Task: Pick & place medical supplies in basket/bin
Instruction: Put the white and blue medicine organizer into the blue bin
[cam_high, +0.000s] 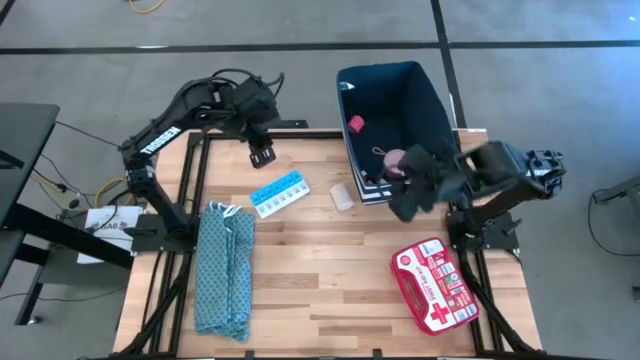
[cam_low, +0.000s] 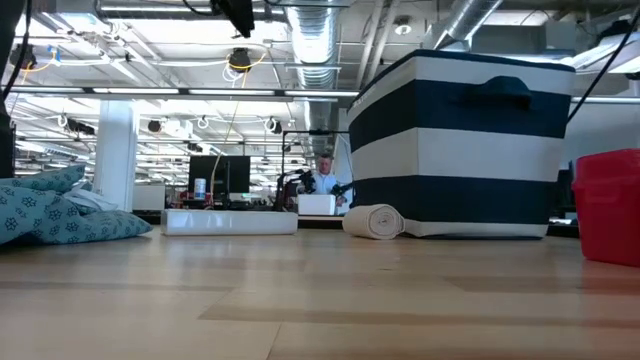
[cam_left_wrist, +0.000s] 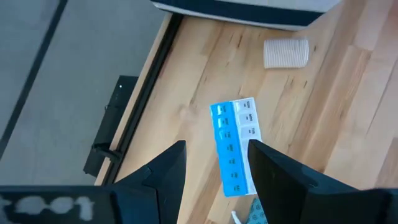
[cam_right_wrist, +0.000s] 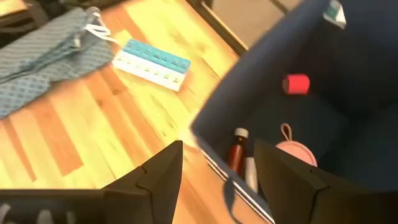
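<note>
Dark navy fabric bin (cam_high: 425, 90) at the table's far right side, already holding a pink tape roll (cam_right_wrist: 296, 153) and small pink cube (cam_right_wrist: 296, 84). Right end effector (cam_high: 412, 182) hanging at the bin's near edge, fingers spread, empty. Left end effector (cam_high: 262, 153) released too, above the light blue pill organizer strip (cam_high: 279, 194). Probably next: drop down and pinch it. Beige bandage roll (cam_high: 343, 197) and red first aid pouch (cam_high: 433, 284) not yet binned.

Left arm extends from the surface's left edge toward the far side; left gripper (cam_high: 262, 154) points downward, fingers (cam_left_wrist: 166, 171) spread. Right arm reaches inward from the right edge; right gripper (cam_high: 408, 200) held raised, fingers (cam_right_wrist: 163, 171) parted, empty
</note>
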